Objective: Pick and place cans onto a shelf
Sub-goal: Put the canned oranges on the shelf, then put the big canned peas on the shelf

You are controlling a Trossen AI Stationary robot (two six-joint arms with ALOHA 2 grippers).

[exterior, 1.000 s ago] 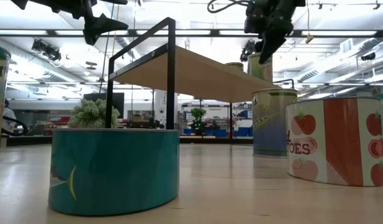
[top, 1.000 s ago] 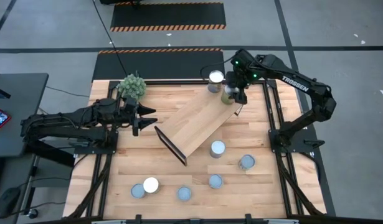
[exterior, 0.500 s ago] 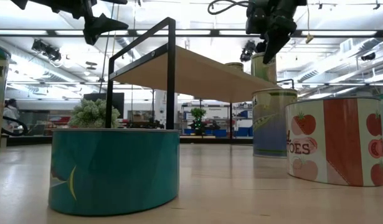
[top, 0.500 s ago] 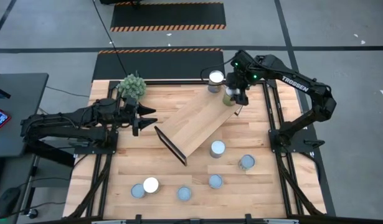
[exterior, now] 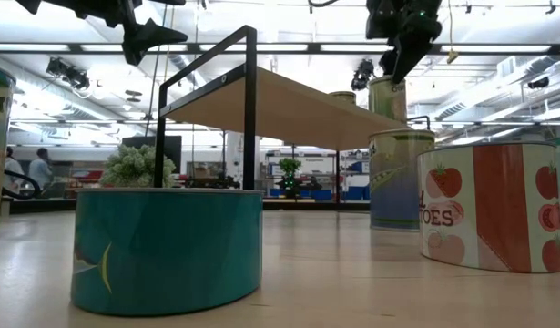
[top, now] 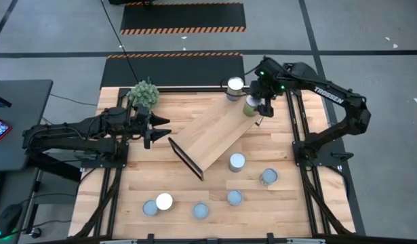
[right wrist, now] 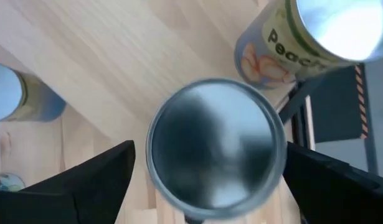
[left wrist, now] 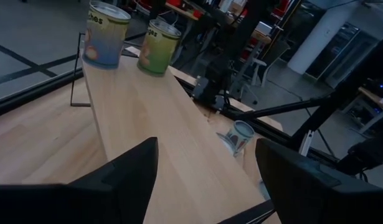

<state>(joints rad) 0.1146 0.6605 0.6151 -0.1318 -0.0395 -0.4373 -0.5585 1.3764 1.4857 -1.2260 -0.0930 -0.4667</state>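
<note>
The light-wood shelf (top: 215, 132) stands slantwise on the table. Two cans stand on its far end: a white-topped peach can (top: 234, 86) and a greenish can (top: 250, 105) with a silvery top (right wrist: 216, 149). My right gripper (top: 262, 103) is open just above the greenish can, one finger on either side of its top, touching nothing; the low view shows its fingertips (exterior: 395, 66) over the can (exterior: 387, 96). My left gripper (top: 162, 127) is open and empty at the table's left, pointing at the shelf (left wrist: 147, 124). Several more cans stand on the table near the front.
A bushy green plant (top: 144, 93) stands at the far left corner. Cans stand on the table at the right of the shelf (top: 236, 162) (top: 268, 177) and along the near edge (top: 234, 197) (top: 201, 211) (top: 164, 200). Black rails border the tabletop.
My right gripper has risen off the greenish can and gone a little toward the table's right edge. The can stays upright on the shelf's far end beside the peach can.
</note>
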